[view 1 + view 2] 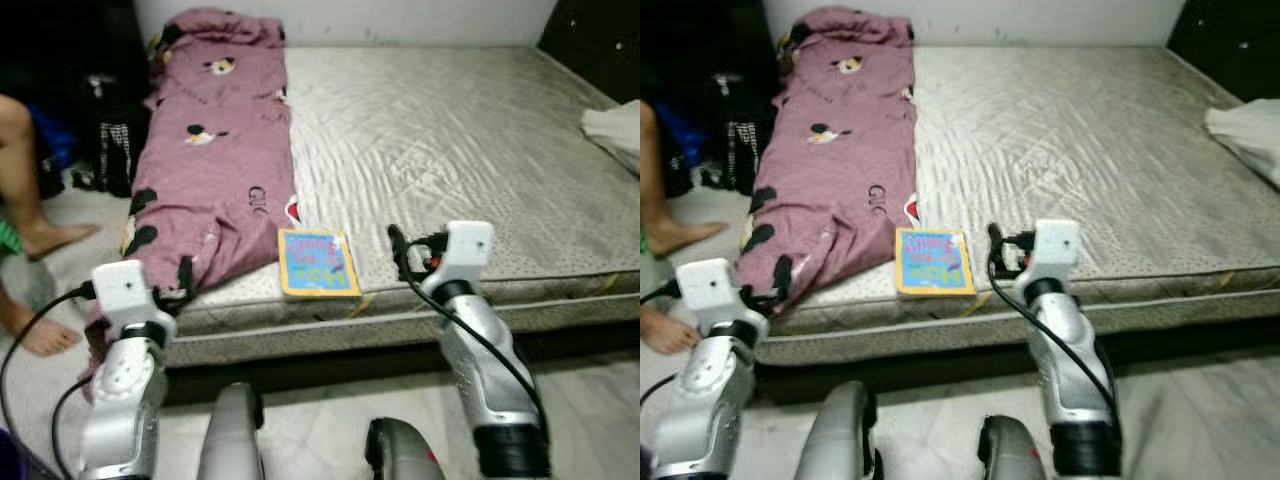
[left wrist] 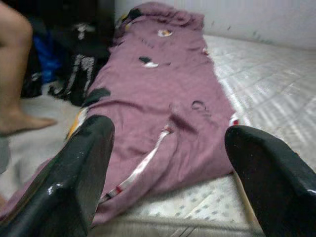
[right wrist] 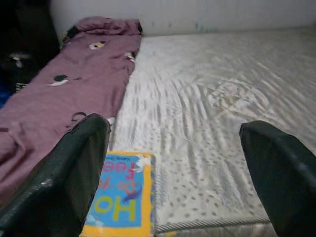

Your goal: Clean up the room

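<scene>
A mauve blanket [image 1: 215, 150] with dark patches lies along the left side of the bare grey mattress [image 1: 450, 140] and hangs over its front corner. A book [image 1: 318, 262] with a blue cover and yellow border rests flat near the mattress's front edge, just right of the blanket. My left gripper [image 2: 168, 187] is open, held low in front of the blanket's hanging end. My right gripper [image 3: 173, 182] is open too, at the front edge just right of the book [image 3: 118, 205], with nothing between its fingers [image 1: 398, 245].
A person's bare legs and feet [image 1: 35, 235] stand on the floor at the left. Dark bags [image 1: 105, 130] sit beside the bed's left side. A white cloth [image 1: 612, 130] lies at the mattress's right edge. A dark cabinet [image 1: 600, 40] stands far right.
</scene>
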Controlling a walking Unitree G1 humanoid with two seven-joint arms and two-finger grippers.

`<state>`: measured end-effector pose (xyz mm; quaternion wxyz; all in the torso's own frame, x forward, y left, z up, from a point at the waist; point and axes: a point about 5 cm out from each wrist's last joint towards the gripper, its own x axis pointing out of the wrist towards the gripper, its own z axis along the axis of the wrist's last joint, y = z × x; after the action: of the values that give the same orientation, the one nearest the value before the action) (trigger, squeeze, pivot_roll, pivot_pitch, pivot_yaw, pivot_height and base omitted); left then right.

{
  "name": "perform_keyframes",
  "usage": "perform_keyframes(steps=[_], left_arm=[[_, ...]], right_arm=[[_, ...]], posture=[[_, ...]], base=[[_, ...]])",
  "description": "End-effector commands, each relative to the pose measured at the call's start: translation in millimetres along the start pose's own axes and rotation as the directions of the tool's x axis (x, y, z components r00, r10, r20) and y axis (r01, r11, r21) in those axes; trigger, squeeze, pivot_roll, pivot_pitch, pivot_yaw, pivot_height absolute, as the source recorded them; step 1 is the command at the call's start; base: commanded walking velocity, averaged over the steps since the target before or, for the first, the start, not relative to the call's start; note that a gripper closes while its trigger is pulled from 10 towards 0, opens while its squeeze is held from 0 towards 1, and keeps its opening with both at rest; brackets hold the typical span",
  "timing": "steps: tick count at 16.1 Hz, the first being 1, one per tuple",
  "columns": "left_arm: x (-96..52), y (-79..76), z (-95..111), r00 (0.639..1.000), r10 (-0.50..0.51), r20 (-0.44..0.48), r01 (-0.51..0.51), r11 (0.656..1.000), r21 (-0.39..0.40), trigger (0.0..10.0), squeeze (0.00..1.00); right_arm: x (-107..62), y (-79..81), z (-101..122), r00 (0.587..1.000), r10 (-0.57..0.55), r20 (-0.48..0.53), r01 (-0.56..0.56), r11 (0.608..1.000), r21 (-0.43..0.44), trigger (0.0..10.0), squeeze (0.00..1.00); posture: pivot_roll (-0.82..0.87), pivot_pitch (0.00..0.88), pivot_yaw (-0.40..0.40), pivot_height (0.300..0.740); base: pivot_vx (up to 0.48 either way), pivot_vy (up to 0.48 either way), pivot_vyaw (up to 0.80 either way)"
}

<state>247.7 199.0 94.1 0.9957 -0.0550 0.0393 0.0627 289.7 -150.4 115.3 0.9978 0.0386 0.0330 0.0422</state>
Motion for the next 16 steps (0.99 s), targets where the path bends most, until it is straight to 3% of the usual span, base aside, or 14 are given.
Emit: perform_keyframes(steps=[1, 13, 16], left_arm=[[0.3, -2.6, 3.3, 1.000, -0.018, 0.009, 0.018, 1.000, 0.002, 10.0, 0.00], [0.8, -4.8, 3.2, 1.000, -0.030, 0.001, 0.030, 0.999, -0.014, 10.0, 0.00], [3.2, -4.7, 1.1, 1.000, -0.020, -0.020, 0.019, 1.000, -0.005, 10.0, 0.00]], right_arm=[[-0.1, -0.6, 2.2, 1.000, 0.005, 0.007, -0.004, 1.000, -0.008, 10.0, 0.00], [0.1, 2.6, 3.6, 0.999, 0.039, 0.012, -0.039, 0.999, -0.016, 10.0, 0.00], [0.6, 3.5, 3.8, 0.999, 0.050, 0.015, -0.050, 0.999, -0.020, 10.0, 0.00]], posture=[[-0.09, 0.000, -0.024, 0.638], [-0.10, 0.005, -0.027, 0.638], [-0.10, 0.001, -0.027, 0.638]], base=[[0.000, 0.000, 0.00], [0.387, 0.000, 0.00], [0.091, 0.000, 0.19]])
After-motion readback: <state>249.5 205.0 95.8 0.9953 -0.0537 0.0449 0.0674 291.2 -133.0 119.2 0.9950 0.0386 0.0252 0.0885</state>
